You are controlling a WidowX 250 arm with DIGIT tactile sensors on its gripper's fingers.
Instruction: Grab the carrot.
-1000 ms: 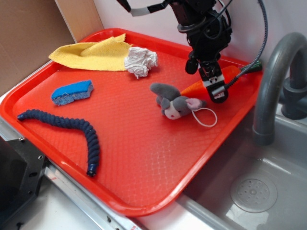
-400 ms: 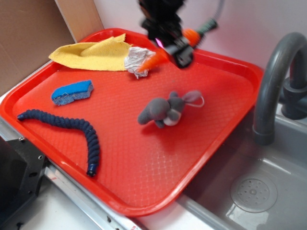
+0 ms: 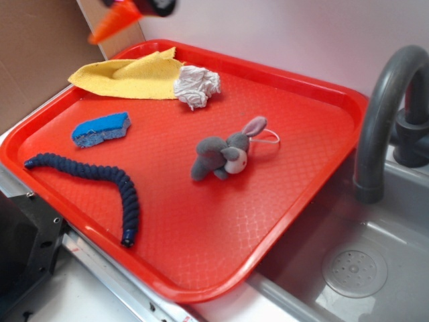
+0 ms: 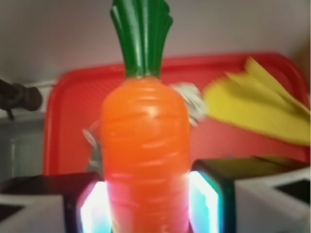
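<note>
Since 0.4 s ago the arm has climbed almost out of the exterior view, taking the carrot (image 3: 110, 23) with it, and the plush bunny (image 3: 223, 155) has rolled slightly, settling mid-tray. In that view only the orange tapered tip and a dark scrap of gripper (image 3: 155, 5) show at the top edge, high above the far-left corner of the red tray (image 3: 268, 221). On the textured tray lie a yellow cloth (image 3: 127, 75), crumpled white paper (image 3: 196, 85), a blue sponge (image 3: 100, 127) and a dark braided rope (image 3: 100, 180).

The wrist view shows the carrot (image 4: 145, 160) pinched between the 2 fingers (image 4: 201, 201), which press its glossy, faintly ridged sides; the green stem points away from the camera. The frame is motion-blurred.

The grab looks done. Since slick plastic on a tapering cone can squirt out of a pinch, holding steady pressure and slowing the lift would serve best.
</note>
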